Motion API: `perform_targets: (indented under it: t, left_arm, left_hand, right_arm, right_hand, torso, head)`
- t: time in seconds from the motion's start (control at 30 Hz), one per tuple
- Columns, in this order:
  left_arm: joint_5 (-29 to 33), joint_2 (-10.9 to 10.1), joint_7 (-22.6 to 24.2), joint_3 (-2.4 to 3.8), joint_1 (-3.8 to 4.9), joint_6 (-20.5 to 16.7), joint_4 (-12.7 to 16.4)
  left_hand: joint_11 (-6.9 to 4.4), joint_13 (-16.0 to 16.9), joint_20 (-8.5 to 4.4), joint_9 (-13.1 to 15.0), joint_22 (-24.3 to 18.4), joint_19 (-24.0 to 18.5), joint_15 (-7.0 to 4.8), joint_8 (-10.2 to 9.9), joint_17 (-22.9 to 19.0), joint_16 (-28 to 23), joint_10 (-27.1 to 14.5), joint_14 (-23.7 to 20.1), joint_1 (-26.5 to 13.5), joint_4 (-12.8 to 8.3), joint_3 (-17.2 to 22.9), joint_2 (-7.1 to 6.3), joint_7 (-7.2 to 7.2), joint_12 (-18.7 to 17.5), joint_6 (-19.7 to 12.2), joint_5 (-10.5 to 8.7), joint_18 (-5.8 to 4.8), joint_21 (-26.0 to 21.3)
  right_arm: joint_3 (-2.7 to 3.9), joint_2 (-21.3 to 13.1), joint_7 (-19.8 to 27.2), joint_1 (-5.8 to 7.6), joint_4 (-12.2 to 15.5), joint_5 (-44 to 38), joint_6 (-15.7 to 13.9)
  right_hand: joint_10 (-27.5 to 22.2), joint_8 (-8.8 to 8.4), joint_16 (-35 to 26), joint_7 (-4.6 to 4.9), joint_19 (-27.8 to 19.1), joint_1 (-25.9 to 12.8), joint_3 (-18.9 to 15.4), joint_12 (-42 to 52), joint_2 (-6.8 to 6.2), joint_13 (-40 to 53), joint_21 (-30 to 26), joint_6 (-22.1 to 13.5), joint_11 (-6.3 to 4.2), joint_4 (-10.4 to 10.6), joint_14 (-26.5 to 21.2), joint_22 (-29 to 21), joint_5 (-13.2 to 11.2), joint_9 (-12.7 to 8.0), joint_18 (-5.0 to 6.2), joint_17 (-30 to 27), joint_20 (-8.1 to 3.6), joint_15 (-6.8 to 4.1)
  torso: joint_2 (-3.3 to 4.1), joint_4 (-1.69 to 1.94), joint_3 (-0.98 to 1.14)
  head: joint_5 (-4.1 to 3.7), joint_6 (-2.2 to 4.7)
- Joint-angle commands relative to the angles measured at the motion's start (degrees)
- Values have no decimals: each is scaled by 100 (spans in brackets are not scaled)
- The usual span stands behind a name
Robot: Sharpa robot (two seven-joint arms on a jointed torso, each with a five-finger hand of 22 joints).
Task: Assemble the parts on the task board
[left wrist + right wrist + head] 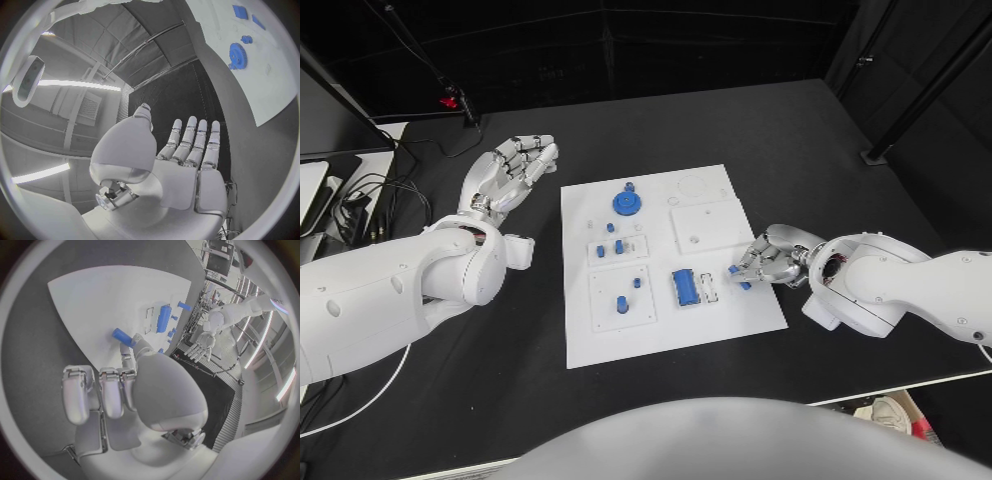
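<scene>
The white task board point(668, 335) lies mid-table. On it are a blue gear point(627, 203), several small blue pegs such as one point(600, 252) in its left plates, and a long blue block point(685, 286). My right hand point(773, 258) hovers over the board's right edge and pinches a small blue peg point(737, 275) in its fingertips, just right of the block. The right wrist view shows that peg point(122, 336) at the fingertips above the board point(100, 295), with the block point(164, 318) beyond. My left hand point(516, 165) is open, fingers straight, over the table left of the board.
A clear square plate point(708, 225) sits on the board's upper right. The left wrist view shows my left hand point(187, 155) flat with the gear point(236, 52) far off on the board point(275, 85). Cables point(365, 195) lie at the table's left edge.
</scene>
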Motion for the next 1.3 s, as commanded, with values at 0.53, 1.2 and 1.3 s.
perform_targets:
  t: [0.53, 1.2, 1.3]
  left_arm:
    - [1, 26, 350, 6, 8, 61, -21]
    - [2, 36, 333, 6, 8, 59, -16]
    - [2, 37, 332, 6, 8, 61, -10]
  left_hand:
    - [3, -8, 2, -12, -8, -25, 16, 38, -13, 43, -34, -40, 9, 11, -34, 72, 862, 30, -35, 35, -71, 26]
    - [2, -9, 2, -14, -9, -26, 16, 41, -18, 47, -35, -40, 11, 10, -35, 83, 862, 34, -37, 39, -71, 26]
    - [2, -9, 2, -14, -9, -26, 16, 41, -18, 47, -35, -40, 11, 10, -35, 83, 862, 34, -37, 39, -71, 26]
  right_arm:
    - [5, -260, 646, 16, 381, 1096, -465]
    - [8, 10, -421, 126, 612, 143, -284]
    - [8, 64, -573, 126, 588, -174, -230]
  right_hand:
    - [596, -163, 14, -193, 596, -167, 3, -35, 14, 1499, 19, 356, -15, 37, 595, 1510, 211, -28, -42, 1510, -36, -44]
    - [596, -456, 14, -187, 596, -639, -205, -35, 81, 1499, 19, 541, -8, 458, 595, 1510, 289, -111, -42, 1510, -39, -49]
    - [596, -466, 14, -193, 596, -660, -222, -35, 81, 1499, 19, 569, -13, 485, 595, 1510, 290, -112, -42, 1510, -40, -51]
  torso:
    - [-6, 10, -3]
    - [-2, 0, -5]
    - [5, 12, 3]
  head:
    - [19, 1]
    - [36, 1]
    - [30, 1]
